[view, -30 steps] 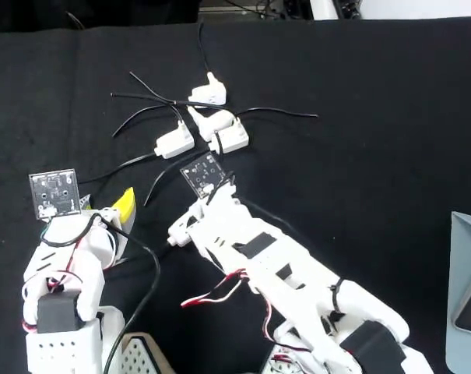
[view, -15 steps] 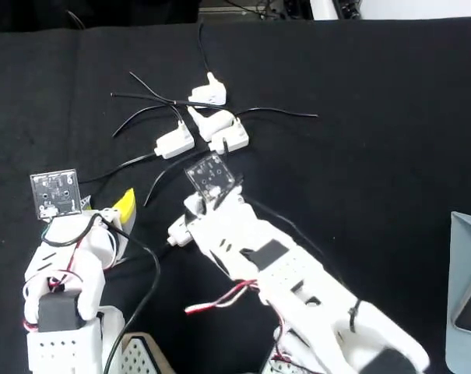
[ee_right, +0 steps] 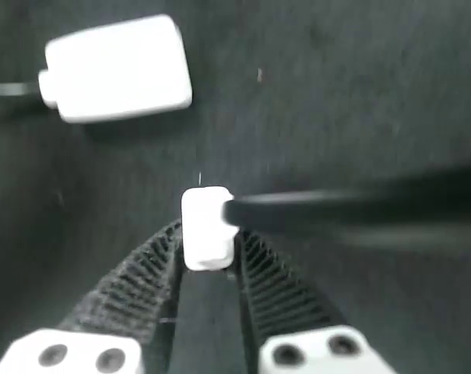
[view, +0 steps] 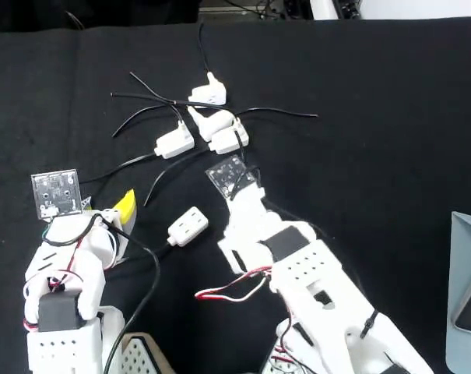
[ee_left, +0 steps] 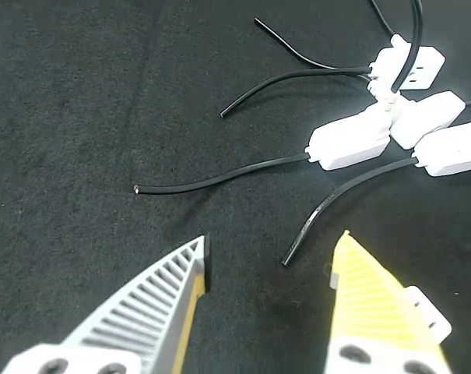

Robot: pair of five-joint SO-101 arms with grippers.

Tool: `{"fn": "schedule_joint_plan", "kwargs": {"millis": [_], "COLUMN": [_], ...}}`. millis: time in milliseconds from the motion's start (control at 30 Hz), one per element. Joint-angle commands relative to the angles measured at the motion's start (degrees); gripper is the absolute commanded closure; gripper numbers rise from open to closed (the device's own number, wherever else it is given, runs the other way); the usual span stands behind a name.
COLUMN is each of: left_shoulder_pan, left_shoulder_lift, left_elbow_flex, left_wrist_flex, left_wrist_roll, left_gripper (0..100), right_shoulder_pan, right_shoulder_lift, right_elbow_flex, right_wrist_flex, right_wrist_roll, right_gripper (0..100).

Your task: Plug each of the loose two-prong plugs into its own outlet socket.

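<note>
Right gripper (ee_right: pixel 209 238): clenched on a small white plug (ee_right: pixel 207 222), which is pinched between the two dark ribbed fingers (ee_right: pixel 142 284). A black cord (ee_right: pixel 352 204) is seen leaving the plug to one side.
Neighbouring body (ee_right: pixel 114 68): the loose outlet socket, laid flat on the cloth just beyond the held plug, apart from it.
Left gripper (ee_left: pixel 274 241): released. Its grey ribbed finger (ee_left: pixel 169 292) and yellow finger (ee_left: pixel 371 292) are spread wide above the cloth, and a cord end (ee_left: pixel 317 209) is seen on the cloth between them.
Cluster: four white bodies, with an outlet socket among them, are gathered close together toward the far middle of the table, with their cords fanned outward.
Loose outlet socket (view: pixel 188 226): a white block laid on the cloth between the two arms, on the near side of the cluster and apart from every plug. Dark slots are shown on its upper face, and its cable (view: pixel 156 273) is led toward the near edge.
Left arm (view: pixel 68 273): set at the near left corner, well apart from the cluster.
Right arm (view: pixel 297 269): stretched from the near edge up to the near side of the cluster.
Table cloth (view: pixel 375 117): black, spread over the work surface.
</note>
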Motion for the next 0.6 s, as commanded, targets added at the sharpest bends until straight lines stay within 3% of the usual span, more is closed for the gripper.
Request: {"fn": "schedule_joint_plan", "kwargs": {"millis": [0, 167, 367, 567], "left_shoulder_pan": [-0.13, -0.13, -0.13, -0.22], "left_shoulder_lift": [-0.35, -0.35, -0.35, -0.35], "left_elbow_flex": [-0.57, -0.48, -0.48, -0.48], "left_wrist_flex": [-1.14, -1.05, -1.14, -1.05], "left_wrist_roll": [0.00, 0.00, 0.00, 0.00], "left_gripper": [74, 74, 74, 74], "right_shoulder_pan": [1.05, 3.08, 6.95, 7.03], "right_shoulder_lift": [-1.45, -0.57, 9.10, 16.66], "right_elbow_flex": [-5.05, -5.14, -8.66, -15.34], "right_wrist_flex": [9.32, 13.36, 15.21, 15.82], "right_wrist_roll": [0.79, 5.10, 4.84, 4.48], "right_gripper": [98.5, 98.2, 86.9, 86.4]}}
